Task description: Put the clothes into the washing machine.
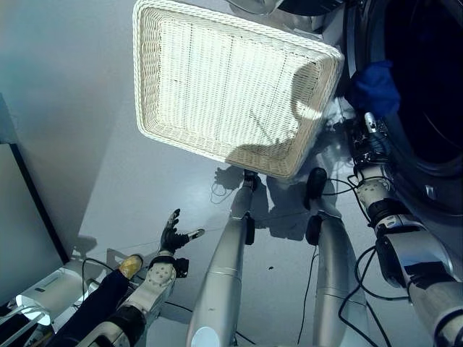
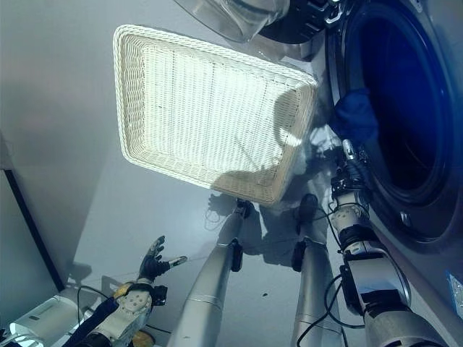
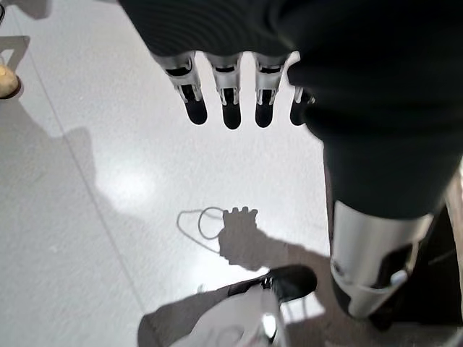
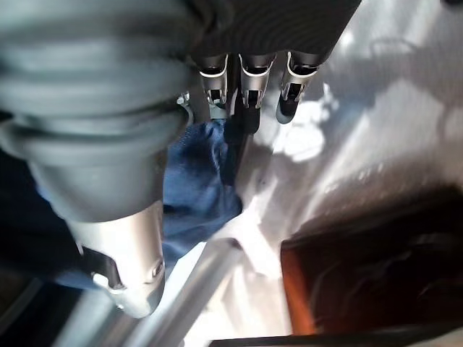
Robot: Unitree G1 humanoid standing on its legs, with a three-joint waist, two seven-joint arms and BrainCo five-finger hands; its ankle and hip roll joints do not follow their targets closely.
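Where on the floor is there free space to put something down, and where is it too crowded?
Bare floor lies left of the wicker basket, down to the left hand. The basket's woven bottom is also empty. It is crowded between the basket and the washing machine, where the right hand is at the blue cloth.

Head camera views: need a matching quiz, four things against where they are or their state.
Things:
1. white woven wicker basket
2. dark blue cloth
3. left robot hand
4. right robot hand

States:
A. at the washing machine's round door opening
B. on the grey floor, nothing in it
C. low over the floor, fingers spread, holding nothing
D. raised just below the cloth

Pairs: 1-B, 2-A, 3-C, 4-D
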